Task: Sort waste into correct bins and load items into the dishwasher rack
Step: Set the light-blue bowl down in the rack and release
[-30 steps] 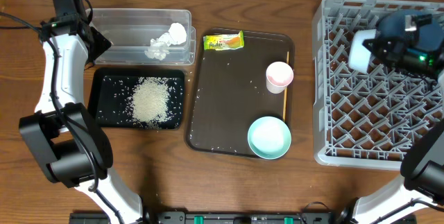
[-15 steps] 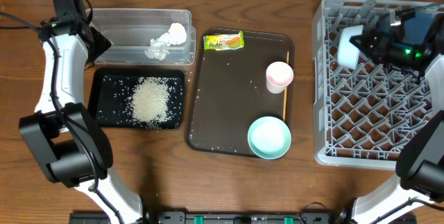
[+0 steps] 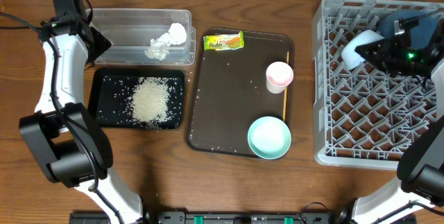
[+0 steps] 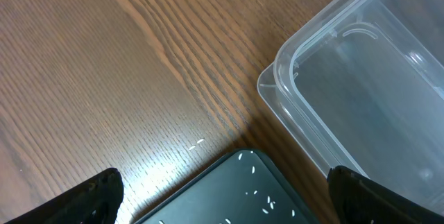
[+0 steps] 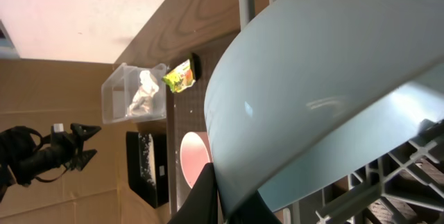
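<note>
My right gripper (image 3: 378,49) is shut on a pale blue bowl (image 3: 355,49) and holds it tilted over the rear left of the grey dishwasher rack (image 3: 388,134). In the right wrist view the bowl (image 5: 312,78) fills much of the right half of the frame, with its rim pinched between the fingers (image 5: 220,197). A second pale blue bowl (image 3: 269,137), the pink-and-white cup (image 3: 279,75), the orange stick (image 3: 285,98) and the snack wrapper (image 3: 223,41) lie on the brown tray (image 3: 236,113). The tissue (image 3: 166,42) is in the clear tub (image 3: 132,26). The rice (image 3: 150,100) is in the black tray (image 3: 104,78). My left gripper (image 4: 230,200) is open and empty. The dark blue plate is in the rack, partly hidden by my right gripper.
The left arm (image 3: 59,50) stands beside the clear tub's left end, with its fingers above the black tray's corner (image 4: 243,189) and the tub's corner (image 4: 361,78). A few loose grains lie on the brown tray. Bare wood shows between the tray and the rack.
My right gripper shifted left and then back right with the bowl, and the bowl now sits lower and more tilted against the rack. The left arm has not moved.
</note>
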You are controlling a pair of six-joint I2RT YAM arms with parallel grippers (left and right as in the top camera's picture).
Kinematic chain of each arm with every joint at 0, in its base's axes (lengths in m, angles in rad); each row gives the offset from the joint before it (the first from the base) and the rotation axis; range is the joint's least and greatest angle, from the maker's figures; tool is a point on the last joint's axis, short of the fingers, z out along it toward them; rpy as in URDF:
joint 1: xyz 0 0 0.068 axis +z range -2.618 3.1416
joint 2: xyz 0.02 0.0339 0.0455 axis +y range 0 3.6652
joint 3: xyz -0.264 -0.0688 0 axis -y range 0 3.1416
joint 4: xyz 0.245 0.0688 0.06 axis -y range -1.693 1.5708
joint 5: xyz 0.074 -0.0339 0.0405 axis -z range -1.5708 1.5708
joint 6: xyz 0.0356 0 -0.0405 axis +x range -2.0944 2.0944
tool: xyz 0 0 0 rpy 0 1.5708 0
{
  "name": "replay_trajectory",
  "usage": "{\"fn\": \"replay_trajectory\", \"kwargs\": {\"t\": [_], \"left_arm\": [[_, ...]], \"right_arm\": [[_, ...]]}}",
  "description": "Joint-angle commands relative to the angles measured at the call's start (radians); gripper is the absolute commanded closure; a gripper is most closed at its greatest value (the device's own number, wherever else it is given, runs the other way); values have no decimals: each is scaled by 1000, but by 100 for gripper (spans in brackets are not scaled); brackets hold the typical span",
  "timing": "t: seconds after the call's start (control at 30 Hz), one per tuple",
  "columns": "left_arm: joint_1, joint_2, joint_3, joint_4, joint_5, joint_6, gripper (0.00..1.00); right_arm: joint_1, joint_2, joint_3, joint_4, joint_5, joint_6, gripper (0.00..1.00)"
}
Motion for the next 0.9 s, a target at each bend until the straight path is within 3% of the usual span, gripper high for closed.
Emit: {"fn": "replay_trajectory", "kwargs": {"t": [0.0,0.3,0.4,0.47,0.5,0.87], "left_arm": [[2,9,0,-2,-6,-10,4],[2,9,0,-2,-6,-10,4],[2,9,0,-2,-6,-10,4],[2,9,0,-2,-6,-10,4],[2,9,0,-2,-6,-10,4],[2,9,0,-2,-6,-10,4]], "right_arm": [[-37,31,-17,-21,227,23,96],[-77,-31,-12,-115,387,25,89],[-78,-83,-12,-141,505,54,69],[-78,-122,-12,-151,558,69,45],[-78,-140,-12,-152,574,74,41],[-13,-294,-12,-162,573,101,45]]}}
